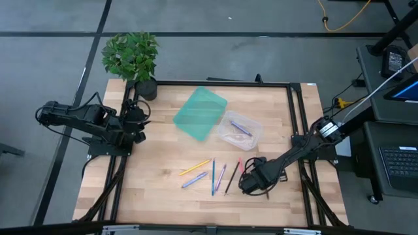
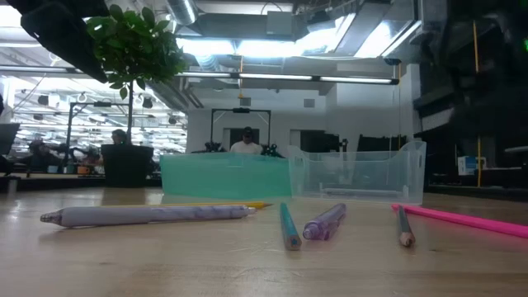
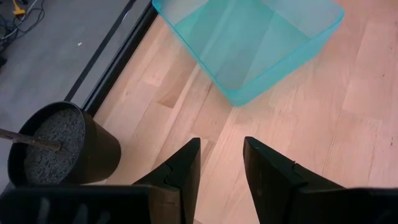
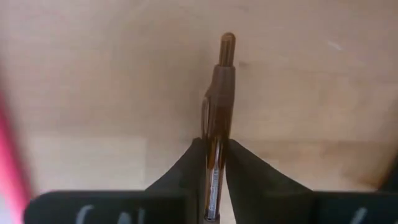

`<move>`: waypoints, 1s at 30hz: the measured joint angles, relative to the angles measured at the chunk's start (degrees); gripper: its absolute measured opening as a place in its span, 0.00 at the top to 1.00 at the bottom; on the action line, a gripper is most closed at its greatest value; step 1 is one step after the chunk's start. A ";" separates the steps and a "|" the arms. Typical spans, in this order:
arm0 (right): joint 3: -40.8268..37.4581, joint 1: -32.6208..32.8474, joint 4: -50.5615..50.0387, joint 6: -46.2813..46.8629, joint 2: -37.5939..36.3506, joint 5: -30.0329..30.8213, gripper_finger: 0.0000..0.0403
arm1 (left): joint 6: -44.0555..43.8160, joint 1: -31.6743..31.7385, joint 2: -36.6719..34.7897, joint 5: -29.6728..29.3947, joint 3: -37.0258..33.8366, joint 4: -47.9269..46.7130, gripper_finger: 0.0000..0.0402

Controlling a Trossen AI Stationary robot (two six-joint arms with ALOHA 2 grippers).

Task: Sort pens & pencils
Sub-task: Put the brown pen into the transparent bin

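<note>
Brown pen (image 4: 217,93) sits pinched between the right pincer's (image 4: 214,155) closed fingers, low over the wooden surface (image 1: 163,196) beside the loose sticks, so lifting toward a bin likely comes next, while the left pincer (image 3: 221,155) waits open.

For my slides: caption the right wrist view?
Right gripper shut on a brown pen above the wooden table.

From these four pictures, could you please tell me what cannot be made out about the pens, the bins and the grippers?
- Brown pen: right wrist view, the right gripper shut on it hides its lower end.
- Clear bin: high view, contents too small to count.
- Teal bin: low view, its wall hides the inside.
- Loose pens: high view, too small to tell pen from pencil.
- Left gripper: open, nothing between its fingers.
</note>
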 joint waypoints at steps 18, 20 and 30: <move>22.73 -16.27 -25.62 -25.35 -0.44 17.26 0.90 | -0.22 -0.01 0.00 0.00 0.00 0.00 0.71; 22.75 -19.98 -24.23 -30.96 -0.44 18.27 0.90 | -0.22 -0.02 0.00 0.00 0.00 0.02 0.71; 22.79 -34.22 -16.15 -53.35 -0.44 21.45 0.89 | -0.22 -0.01 -0.01 0.01 0.00 0.02 0.71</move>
